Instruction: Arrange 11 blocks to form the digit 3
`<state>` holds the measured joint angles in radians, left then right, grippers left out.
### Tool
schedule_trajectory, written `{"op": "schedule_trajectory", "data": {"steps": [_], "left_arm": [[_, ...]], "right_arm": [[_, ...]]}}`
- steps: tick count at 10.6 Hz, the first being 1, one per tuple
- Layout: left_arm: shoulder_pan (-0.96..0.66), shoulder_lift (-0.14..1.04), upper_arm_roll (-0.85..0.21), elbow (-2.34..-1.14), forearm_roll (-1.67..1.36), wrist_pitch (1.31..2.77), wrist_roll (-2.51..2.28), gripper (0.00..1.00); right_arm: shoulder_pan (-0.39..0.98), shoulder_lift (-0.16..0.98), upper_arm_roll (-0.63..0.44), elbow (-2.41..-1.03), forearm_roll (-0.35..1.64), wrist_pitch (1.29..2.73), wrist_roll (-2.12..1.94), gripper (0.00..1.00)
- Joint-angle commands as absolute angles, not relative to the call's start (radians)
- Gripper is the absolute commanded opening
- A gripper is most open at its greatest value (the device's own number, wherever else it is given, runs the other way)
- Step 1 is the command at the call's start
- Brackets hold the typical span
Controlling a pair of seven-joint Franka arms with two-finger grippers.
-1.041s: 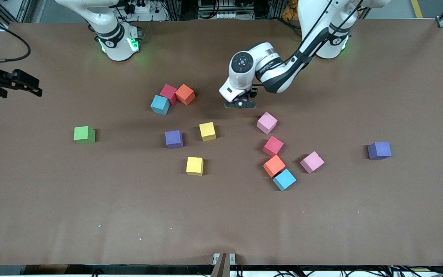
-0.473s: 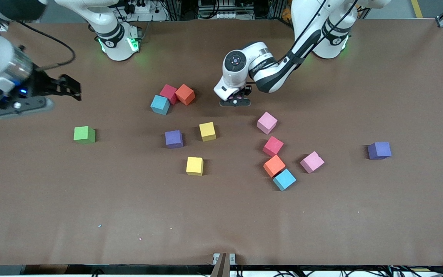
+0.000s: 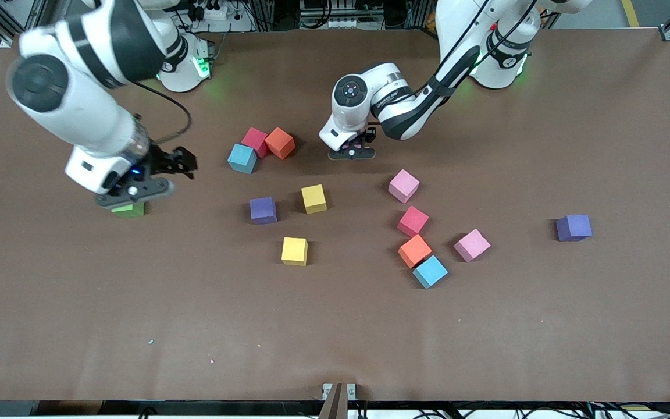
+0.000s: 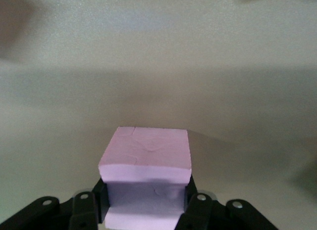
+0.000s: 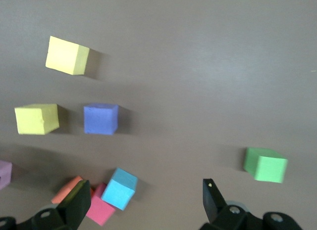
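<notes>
Several blocks lie scattered on the table, and no digit 3 figure shows. A red [image 3: 255, 141], an orange [image 3: 280, 142] and a blue block [image 3: 242, 158] touch in one cluster. Another cluster holds a red [image 3: 413, 221], an orange [image 3: 414, 251] and a blue block [image 3: 430, 271]. My left gripper [image 3: 351, 153] hangs low beside the first cluster and is shut on a pink block [image 4: 146, 161]. My right gripper [image 3: 132, 195] is open and empty [image 5: 143, 203], up in the air over the green cube [image 3: 128, 210].
Two yellow blocks [image 3: 314, 198] [image 3: 295, 251] and a purple block [image 3: 263, 210] lie mid-table. Two pink blocks [image 3: 403, 185] [image 3: 471, 245] lie by the second cluster. A lone purple block [image 3: 573, 227] sits toward the left arm's end. The green cube [image 5: 265, 164] lies aside of the right fingers.
My right arm has swung in from the table's end and now hangs over the green cube. My left gripper has shifted slightly toward the red, orange and blue cluster with the pink block.
</notes>
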<state>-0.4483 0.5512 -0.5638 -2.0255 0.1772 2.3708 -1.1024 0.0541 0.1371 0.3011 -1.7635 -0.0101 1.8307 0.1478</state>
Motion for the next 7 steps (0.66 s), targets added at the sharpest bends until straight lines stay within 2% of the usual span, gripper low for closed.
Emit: {"op": "schedule_trajectory", "data": {"steps": [1,2,4,7], "left_arm": [[-0.468,0.591,-0.554,-2.003,0.212,2.378,-1.135,0.48],[-0.468,0.588,-0.552,-2.005,0.212,2.378,-1.137,0.99],[-0.460,0.577,-0.551,-2.005,0.215,2.375,-1.137,1.00],[-0.451,0.523,-0.555,-2.003,0.216,2.321,-1.153,1.00]], "right_arm": [[0.057,0.244,0.340,-1.758,-0.008,1.940,0.266,1.00],[0.067,0.283,0.345,-1.764,-0.008,1.992,0.309,1.00],[0.094,0.317,0.353,-1.886,-0.026,2.228,0.374,1.00],[0.115,0.389,0.353,-1.890,-0.085,2.289,0.386,1.00]]}}
